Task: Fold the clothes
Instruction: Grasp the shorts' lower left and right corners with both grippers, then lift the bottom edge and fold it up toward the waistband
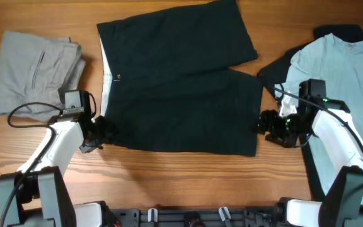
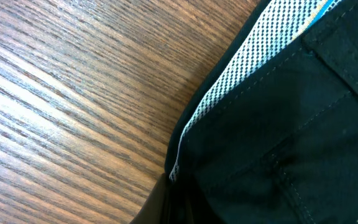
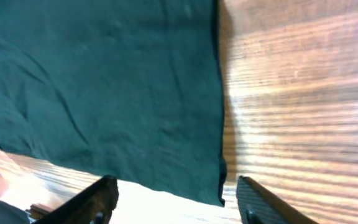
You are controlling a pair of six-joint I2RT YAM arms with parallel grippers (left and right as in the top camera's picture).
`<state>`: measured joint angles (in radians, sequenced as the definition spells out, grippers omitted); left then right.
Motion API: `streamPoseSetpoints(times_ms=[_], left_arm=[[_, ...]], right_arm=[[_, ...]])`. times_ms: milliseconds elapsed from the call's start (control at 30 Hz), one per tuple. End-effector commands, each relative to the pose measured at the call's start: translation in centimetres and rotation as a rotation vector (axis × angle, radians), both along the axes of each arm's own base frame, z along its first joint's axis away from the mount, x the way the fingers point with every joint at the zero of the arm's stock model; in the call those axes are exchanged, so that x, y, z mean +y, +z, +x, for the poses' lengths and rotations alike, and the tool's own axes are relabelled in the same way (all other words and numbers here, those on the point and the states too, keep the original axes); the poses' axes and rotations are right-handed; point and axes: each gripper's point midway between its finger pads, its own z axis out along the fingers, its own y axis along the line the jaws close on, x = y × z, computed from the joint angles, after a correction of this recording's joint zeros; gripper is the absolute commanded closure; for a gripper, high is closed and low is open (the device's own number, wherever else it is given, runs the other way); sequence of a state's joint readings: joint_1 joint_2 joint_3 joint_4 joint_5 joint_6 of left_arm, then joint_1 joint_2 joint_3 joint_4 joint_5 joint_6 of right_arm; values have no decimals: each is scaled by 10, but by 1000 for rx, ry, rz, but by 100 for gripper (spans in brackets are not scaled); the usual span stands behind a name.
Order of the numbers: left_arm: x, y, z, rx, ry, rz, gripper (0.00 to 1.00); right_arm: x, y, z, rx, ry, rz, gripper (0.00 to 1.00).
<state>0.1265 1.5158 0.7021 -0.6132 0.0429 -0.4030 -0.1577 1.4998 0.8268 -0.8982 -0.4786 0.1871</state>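
Two grippers flank the black shorts (image 1: 178, 88). The right gripper (image 3: 176, 198) gapes over a hem corner. The left gripper (image 1: 103, 132) meets the waistband, grip indiscernible

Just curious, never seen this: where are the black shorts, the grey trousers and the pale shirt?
black shorts (image 1: 181, 82): overhead view, middle of the fabric.
grey trousers (image 1: 30, 72): overhead view, top of the fold.
pale shirt (image 1: 348, 69): overhead view, chest area.

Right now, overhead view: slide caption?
Left gripper and right gripper at opposite near corners of dark shorts spread flat on the table.
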Motion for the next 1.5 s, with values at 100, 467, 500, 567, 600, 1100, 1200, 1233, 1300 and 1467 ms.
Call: streamPoseSetpoints(times_ms=[100, 467, 500, 567, 600, 1100, 1200, 1233, 1300, 1467], left_arm=[[6, -4, -14, 97, 20, 19, 96], [6, -3, -13, 94, 20, 20, 96], [6, -3, -13, 94, 20, 20, 96], [6, -3, -13, 93, 20, 20, 96], [6, -3, -13, 93, 20, 20, 96], [10, 30, 9, 12, -13, 38, 96], [10, 66, 10, -9, -12, 37, 96], [9, 76, 7, -12, -12, 38, 96], [8, 96, -2, -27, -12, 40, 96], [-5, 152, -33, -86, -19, 0, 96]], right_arm=[[22, -38, -57, 208, -67, 26, 42], [20, -64, -52, 188, -181, -78, 55], [15, -66, -55, 210, -207, -106, 53], [13, -67, -53, 208, -220, -119, 55], [13, -67, -53, 207, -224, -119, 58], [-10, -1, -36, 154, -176, -252, 96], [-22, 74, -8, -75, -164, -315, 96], [-25, 99, -1, -160, -162, -325, 96], [-26, 136, 4, -274, -177, -324, 96], [-25, 175, -5, -351, -191, -319, 96]])
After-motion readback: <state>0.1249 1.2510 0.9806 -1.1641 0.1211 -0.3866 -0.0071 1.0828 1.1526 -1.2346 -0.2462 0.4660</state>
